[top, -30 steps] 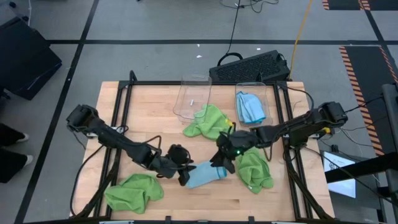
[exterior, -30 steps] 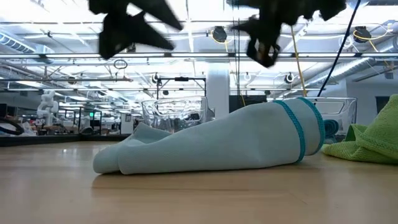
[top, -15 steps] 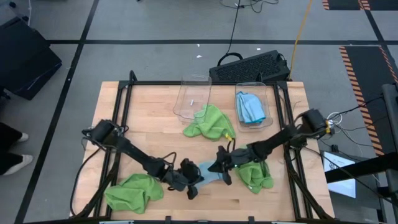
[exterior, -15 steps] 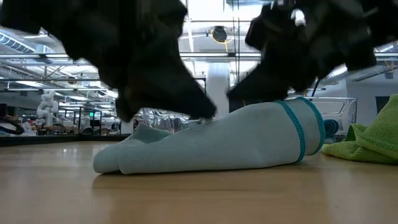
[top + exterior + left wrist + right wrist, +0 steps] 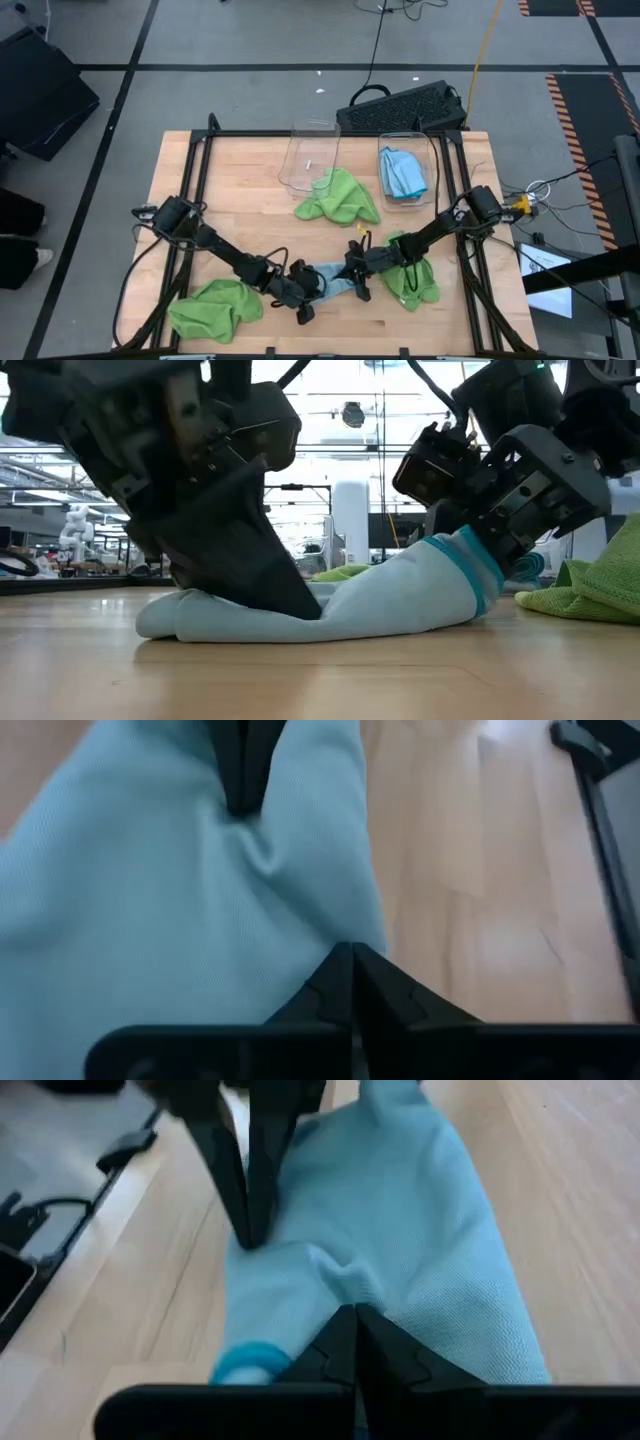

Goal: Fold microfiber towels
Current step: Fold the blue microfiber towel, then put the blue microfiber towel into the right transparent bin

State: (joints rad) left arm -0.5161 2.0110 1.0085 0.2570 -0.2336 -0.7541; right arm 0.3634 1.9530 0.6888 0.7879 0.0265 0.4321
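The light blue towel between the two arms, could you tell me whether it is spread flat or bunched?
Bunched. The light blue towel lies as a rumpled roll on the table, not flat.

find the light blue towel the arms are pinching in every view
High view: light blue microfiber towel, front centre of table.
Low view: centre, lying across the wood.
Left wrist view: fills the left half.
Right wrist view: centre.
Shared landmark: left pincer, shut on it.
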